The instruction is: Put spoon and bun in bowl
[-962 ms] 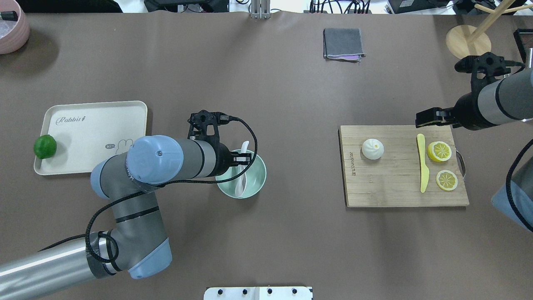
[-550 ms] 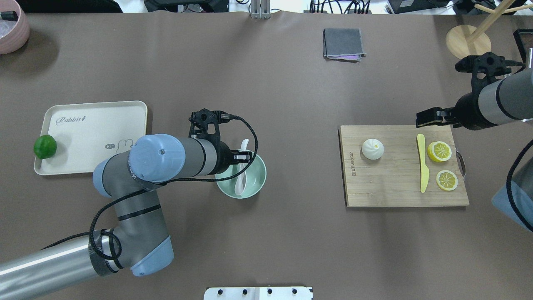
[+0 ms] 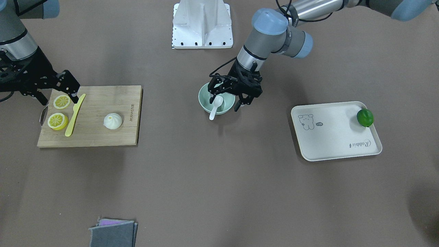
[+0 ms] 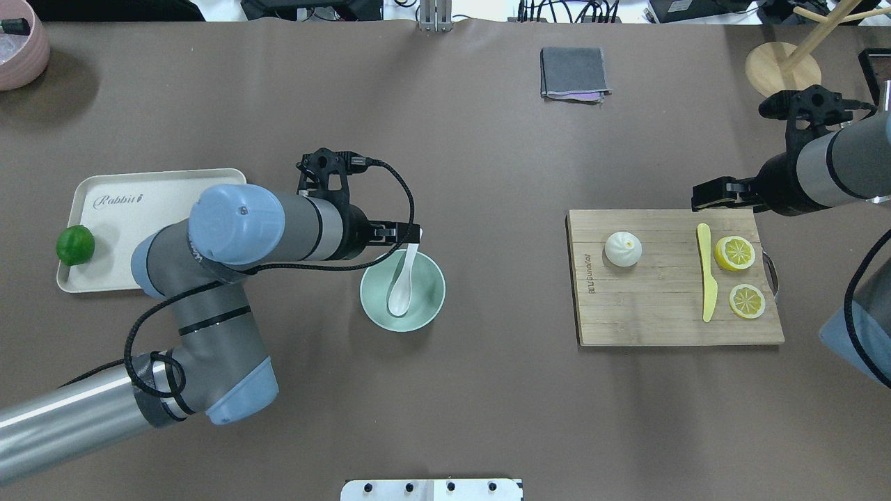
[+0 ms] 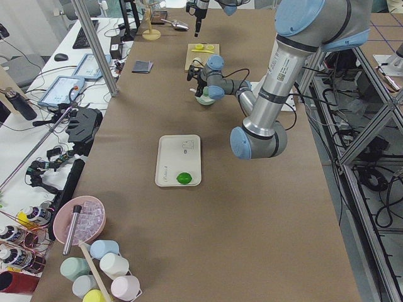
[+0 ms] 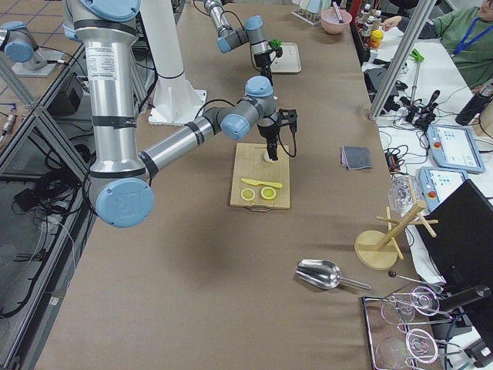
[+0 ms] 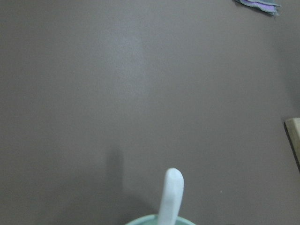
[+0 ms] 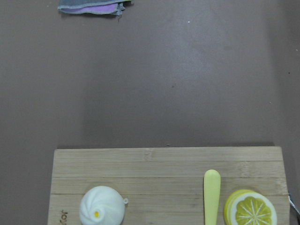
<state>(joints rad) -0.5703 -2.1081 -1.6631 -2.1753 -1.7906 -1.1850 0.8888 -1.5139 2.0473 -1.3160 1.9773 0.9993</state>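
Left gripper (image 3: 225, 99) hovers above the bowl (image 3: 203, 100), fingers spread and holding nothing. The bowl stands approx. mid-worktop, a bit toward the left end. The spoon (image 3: 215, 109) lies inside it, scoop on the bottom, handle leaning on the rim and sticking out toward the operators' edge. So the spoon half of the task looks done and the bun is what remains.

The bun (image 3: 113, 121) sits on the cutting board (image 3: 103, 99) near the right end of the worktop, on the board's half that faces the bowl, apart from other things. Right gripper (image 3: 58, 97) hangs over the other half, by the knife (image 3: 74, 115) tip & the lemon slices (image 3: 57, 121); its fingers look spread, nothing between them.

Right arm is clearly the nearer one. From its gripper the bun lies toward the worktop's left end, i.e. same direction as the bowl. The bun is round, no long axis, so finger orientation probably matters little; a grasp from above should do. Possible problem: the left gripper over the bowl may block the drop, and the spoon already takes part of the inside
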